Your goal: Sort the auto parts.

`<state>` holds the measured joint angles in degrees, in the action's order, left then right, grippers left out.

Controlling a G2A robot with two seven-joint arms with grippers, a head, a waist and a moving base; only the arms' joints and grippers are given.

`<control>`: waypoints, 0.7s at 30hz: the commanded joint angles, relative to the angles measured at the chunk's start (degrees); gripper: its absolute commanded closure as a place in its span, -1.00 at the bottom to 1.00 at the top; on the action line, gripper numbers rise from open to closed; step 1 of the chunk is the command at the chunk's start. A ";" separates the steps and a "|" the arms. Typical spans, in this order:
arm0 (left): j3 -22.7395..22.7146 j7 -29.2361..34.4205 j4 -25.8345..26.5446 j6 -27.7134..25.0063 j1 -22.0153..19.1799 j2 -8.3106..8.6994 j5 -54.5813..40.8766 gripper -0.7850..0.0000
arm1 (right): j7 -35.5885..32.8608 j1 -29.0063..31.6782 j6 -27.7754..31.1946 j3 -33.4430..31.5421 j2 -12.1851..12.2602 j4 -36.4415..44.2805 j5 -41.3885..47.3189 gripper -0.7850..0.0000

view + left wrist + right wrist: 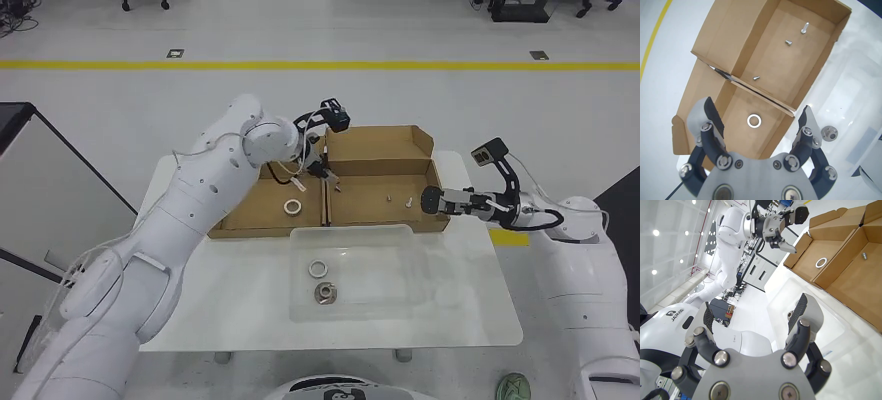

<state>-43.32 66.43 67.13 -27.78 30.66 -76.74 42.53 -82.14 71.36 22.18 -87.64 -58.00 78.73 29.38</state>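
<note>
A two-compartment cardboard box (372,212) stands behind a clear plastic tray (400,236). A flat washer (754,120) lies in the box's left compartment, and three small bolts (788,42) lie in the right one. My left gripper (757,104) hangs open and holds nothing, above the divider and the washer (292,207). In the tray lie a second washer (317,268) and a flanged metal part (324,292). My right gripper (755,302) is open with nothing in it, at the box's right end (428,200), and the flanged part (790,314) shows beside one finger.
The white table (470,300) has bare room right of the tray and along its front edge. The box's back flaps (380,140) are folded open. A dark panel (20,140) stands off the table's left side.
</note>
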 commanded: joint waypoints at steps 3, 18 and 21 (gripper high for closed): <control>-4.12 5.59 13.63 1.61 7.03 2.54 0.09 -1.00 | 0.00 0.00 0.00 0.00 0.00 0.00 0.00 -1.00; -4.99 15.36 32.14 5.29 17.26 5.66 -3.69 -1.00 | 0.00 0.00 0.00 0.00 0.00 0.00 0.00 -1.00; -4.99 15.36 32.14 5.29 17.26 5.66 -3.69 -1.00 | 0.00 0.00 0.00 0.00 0.00 0.00 0.00 -1.00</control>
<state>-48.29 81.83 99.33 -22.46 47.93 -71.06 38.85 -82.14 71.36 22.18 -87.64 -58.00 78.73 29.38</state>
